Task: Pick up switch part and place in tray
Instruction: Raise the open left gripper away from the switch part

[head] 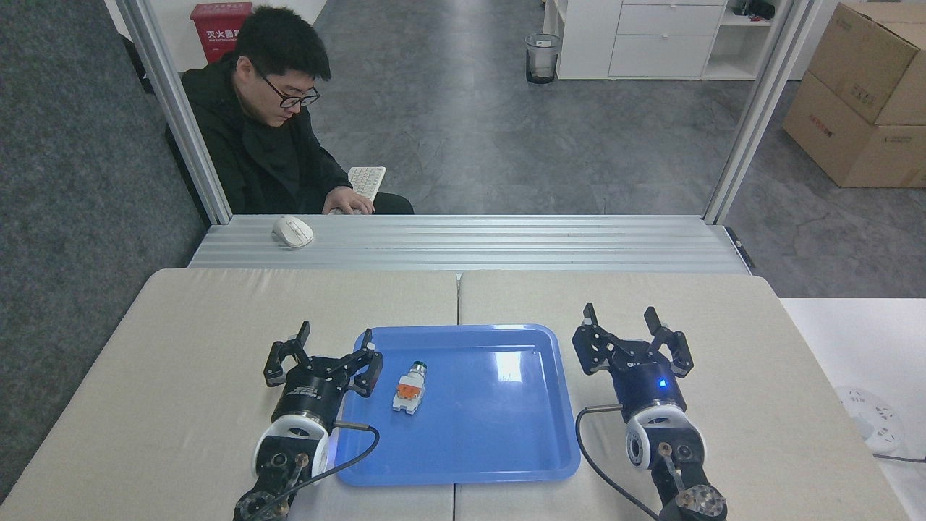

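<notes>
Left tool point(334, 349) spread wide, empty, at tray's point(506, 463) left rim. Switch part point(409, 388) lying free in tray's left half, just right of it. Right tool point(631, 325) likewise wide open, empty, above beige worktop point(202, 340) right of tray. Mouse point(292, 231), seated person point(268, 123) upper left.

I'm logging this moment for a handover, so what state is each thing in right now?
switch part: lying on its side inside the tray, free of both pincers.
tray: flat on the table, holding only the switch part.
left pincer: open, empty, at the tray's left edge.
right pincer: open, empty, right of the tray.
mouse: resting on the metal ledge, untouched.
person's hand: resting by the keyboard.
</notes>
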Controlling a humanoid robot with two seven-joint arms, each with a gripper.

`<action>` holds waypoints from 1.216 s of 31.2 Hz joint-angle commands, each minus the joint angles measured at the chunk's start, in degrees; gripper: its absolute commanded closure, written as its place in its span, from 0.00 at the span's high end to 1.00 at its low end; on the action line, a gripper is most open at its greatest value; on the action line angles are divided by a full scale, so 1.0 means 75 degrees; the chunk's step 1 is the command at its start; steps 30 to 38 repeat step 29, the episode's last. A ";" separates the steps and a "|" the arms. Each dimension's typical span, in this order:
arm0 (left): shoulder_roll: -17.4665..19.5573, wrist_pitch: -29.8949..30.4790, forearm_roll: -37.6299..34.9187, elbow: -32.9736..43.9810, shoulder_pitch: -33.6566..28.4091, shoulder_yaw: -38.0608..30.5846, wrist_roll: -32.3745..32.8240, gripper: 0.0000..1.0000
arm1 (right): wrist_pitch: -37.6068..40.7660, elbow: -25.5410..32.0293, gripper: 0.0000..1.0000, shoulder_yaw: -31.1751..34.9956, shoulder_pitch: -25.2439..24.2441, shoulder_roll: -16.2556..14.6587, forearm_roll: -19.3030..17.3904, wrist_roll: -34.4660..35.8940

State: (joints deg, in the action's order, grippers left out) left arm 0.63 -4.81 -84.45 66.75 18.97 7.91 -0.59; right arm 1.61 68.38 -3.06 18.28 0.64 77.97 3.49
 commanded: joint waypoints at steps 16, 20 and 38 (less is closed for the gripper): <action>0.0560 0.0020 0.0596 0.1097 0.0084 -0.1020 0.0020 0.99 | -0.0004 -0.0001 1.00 0.0033 0.0000 0.0031 -0.0001 0.0039; 0.0525 0.0032 0.0608 0.1085 0.0048 -0.1008 0.0020 0.99 | -0.0004 -0.0001 1.00 0.0033 0.0000 0.0031 -0.0001 0.0039; 0.0525 0.0044 0.0596 0.1143 0.0060 -0.1020 0.0020 0.99 | -0.0004 -0.0001 1.00 0.0033 0.0000 0.0031 -0.0001 0.0039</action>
